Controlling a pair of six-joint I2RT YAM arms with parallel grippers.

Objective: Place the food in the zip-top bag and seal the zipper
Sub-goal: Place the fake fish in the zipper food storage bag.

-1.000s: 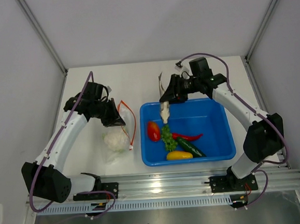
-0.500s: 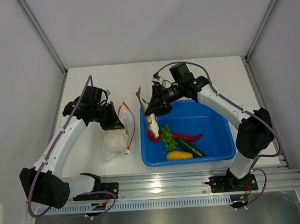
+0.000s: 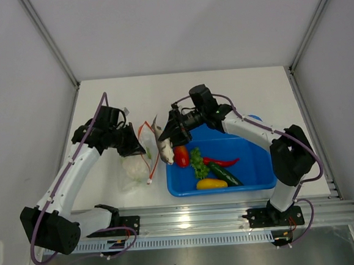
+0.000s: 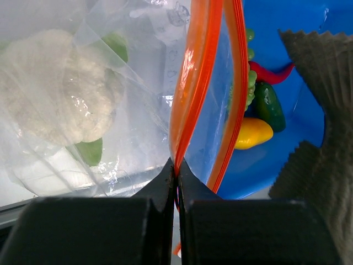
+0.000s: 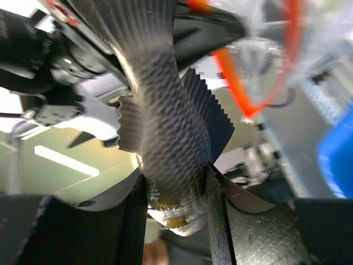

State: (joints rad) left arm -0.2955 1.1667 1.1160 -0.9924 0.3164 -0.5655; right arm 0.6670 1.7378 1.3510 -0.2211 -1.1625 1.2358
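The clear zip-top bag (image 3: pixel 135 168) lies left of the blue tray with white cauliflower (image 4: pixel 55 94) inside it. My left gripper (image 3: pixel 140 149) is shut on the bag's orange-red zipper (image 4: pixel 193 83), holding the mouth up and open. My right gripper (image 3: pixel 172 131) is shut on the grey fish (image 3: pixel 163 147) and holds it hanging just right of the bag's mouth; the fish fills the right wrist view (image 5: pixel 165 127). Red tomato (image 3: pixel 181 156), green lettuce (image 3: pixel 198 163), red chili (image 3: pixel 221 162), yellow squash (image 3: pixel 211 183) and dark green cucumber (image 3: pixel 224 174) lie in the tray.
The blue tray (image 3: pixel 262 156) stands right of the bag on the white table. Grey walls enclose the table on left, back and right. A metal rail (image 3: pixel 233 217) runs along the near edge.
My right gripper has carried the fish left from above the tray's far left corner to just beside the bag's mouth. My left gripper has shifted slightly, still holding the zipper.
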